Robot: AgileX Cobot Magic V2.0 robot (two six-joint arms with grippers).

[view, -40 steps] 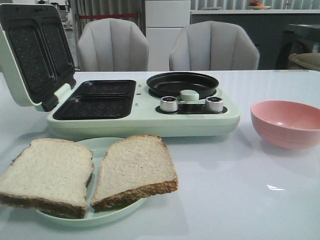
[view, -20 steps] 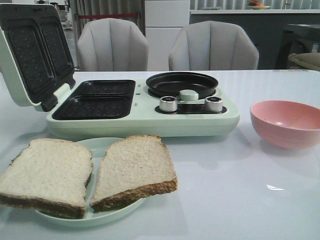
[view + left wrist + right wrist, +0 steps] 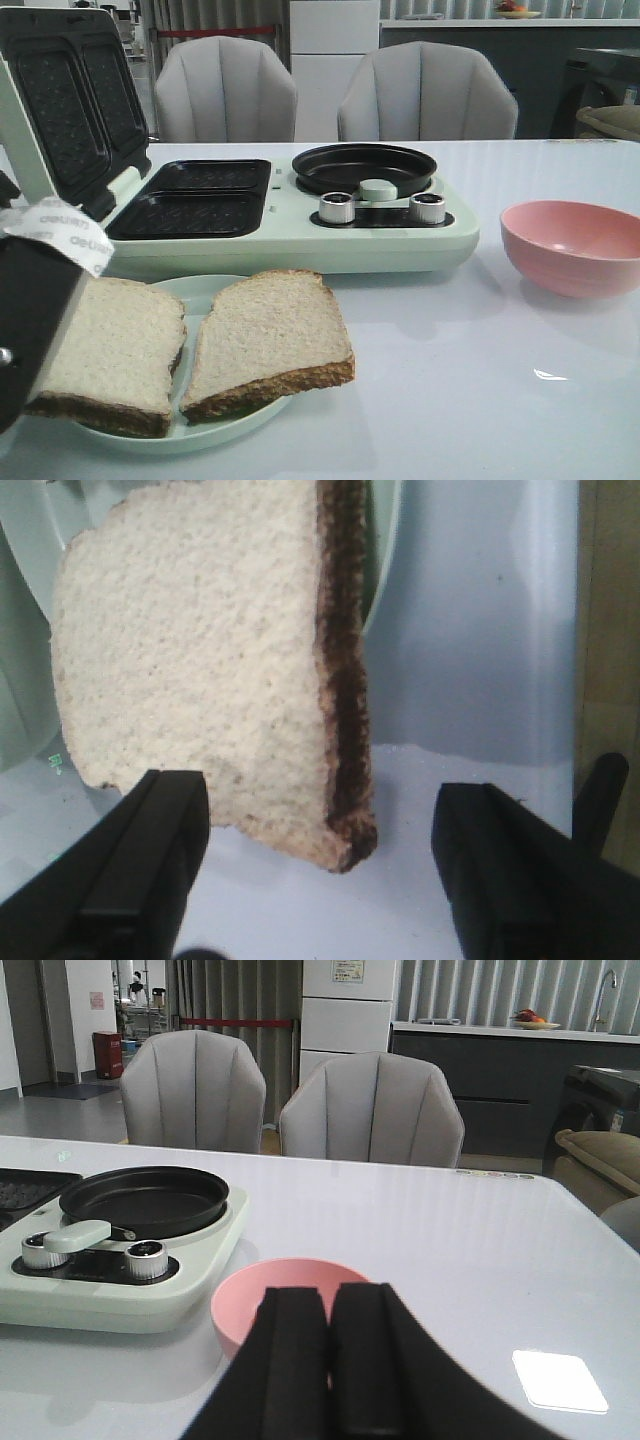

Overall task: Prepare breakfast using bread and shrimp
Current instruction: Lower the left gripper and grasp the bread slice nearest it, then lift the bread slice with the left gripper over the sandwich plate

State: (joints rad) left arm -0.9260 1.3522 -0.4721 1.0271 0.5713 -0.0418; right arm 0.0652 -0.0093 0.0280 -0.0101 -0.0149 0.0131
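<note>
The bread [image 3: 268, 335] is showing pale beige crumb with dark brown crusts, lying on a mint-green plate [image 3: 205, 293]. The breakfast maker [image 3: 290, 235] is wearing pale green, its black plates [image 3: 195, 200] smooth with recessed wells, beside a pink bowl [image 3: 572, 245].

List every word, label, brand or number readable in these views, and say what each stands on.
White label on the left arm, front view: grey print, seemingly mirrored, too blurred to read.
Sign on the white cabinet, right wrist view: too small to read.
Red sign on the far wall: illegible.
Breakfast maker, its knobs, pink bowl: no text visible.
</note>
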